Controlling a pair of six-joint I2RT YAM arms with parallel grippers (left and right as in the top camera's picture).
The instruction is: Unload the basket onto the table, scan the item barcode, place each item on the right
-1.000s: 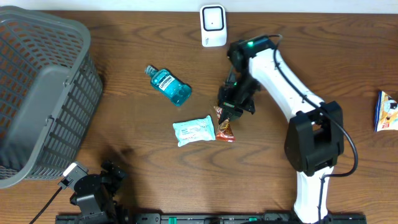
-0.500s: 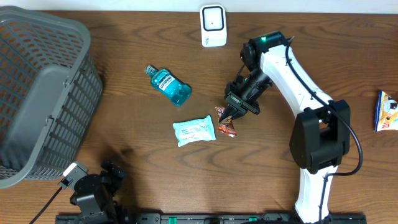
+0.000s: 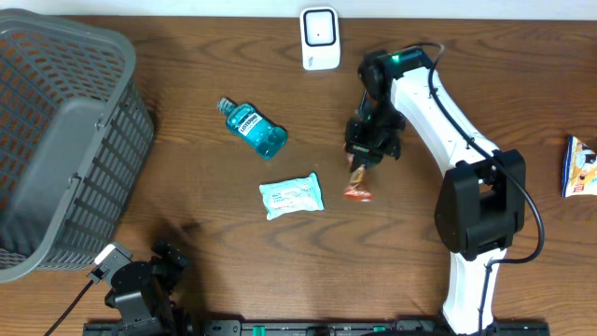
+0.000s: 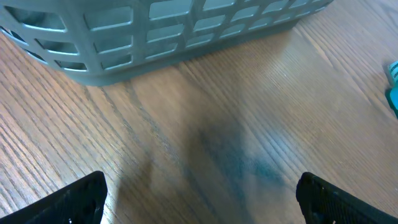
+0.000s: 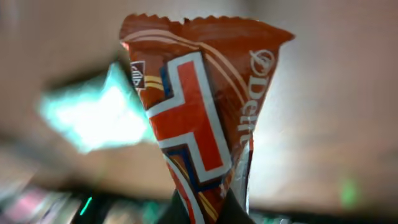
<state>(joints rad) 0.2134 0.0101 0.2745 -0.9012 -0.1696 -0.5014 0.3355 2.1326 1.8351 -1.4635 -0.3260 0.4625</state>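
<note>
Here, just right of centre in the overhead view, the right gripper (image 3: 365, 157) pinches the red snack packet (image 3: 357, 185), which hangs seemingly clear of the tabletop (image 3: 187, 75). Bare wood separates it from the white scanner (image 3: 319, 38) at the top edge. The left gripper (image 4: 199, 202) stands spread wide near the grey basket (image 3: 56, 140), lower left.

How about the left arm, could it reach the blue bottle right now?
Probably yes. The left arm has its jaws open and empty, with bare table between it and the blue bottle. The basket sits off to one side.
</note>
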